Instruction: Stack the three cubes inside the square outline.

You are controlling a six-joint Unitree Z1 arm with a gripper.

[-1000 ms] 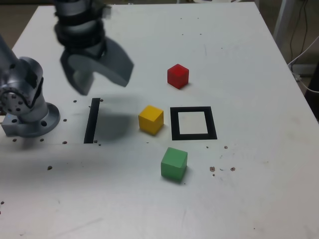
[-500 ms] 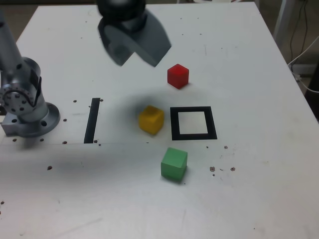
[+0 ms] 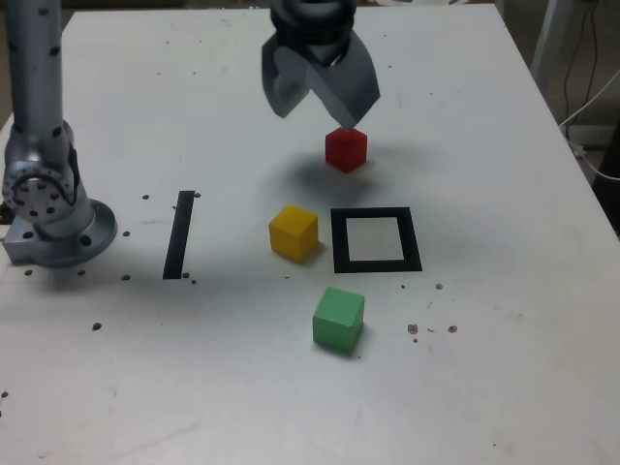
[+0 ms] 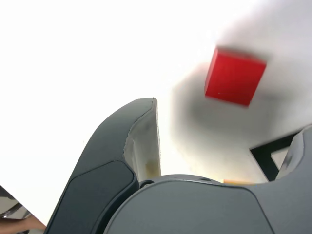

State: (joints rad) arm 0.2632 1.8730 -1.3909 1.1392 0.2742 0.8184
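The red cube (image 3: 346, 148) (image 4: 235, 76) sits on the white table behind the square outline (image 3: 376, 240), whose corner (image 4: 267, 155) shows in the wrist view. The yellow cube (image 3: 294, 232) lies just off the outline on the exterior view's left, and the green cube (image 3: 338, 318) lies in front of it. My gripper (image 3: 318, 114) hangs open above and slightly to the exterior view's left of the red cube, with nothing between its fingers. In the wrist view one grey finger (image 4: 141, 141) stands to the left of the red cube.
The arm's grey base (image 3: 48, 208) is bolted at the exterior view's left edge. A straight black strip (image 3: 179, 233) lies between the base and the yellow cube. Cables (image 3: 593, 97) hang past the table's right side.
The gripper has swung from above the black strip toward the exterior view's right and farther back, ending over the red cube. Its jaws stay open. The cubes have not moved.
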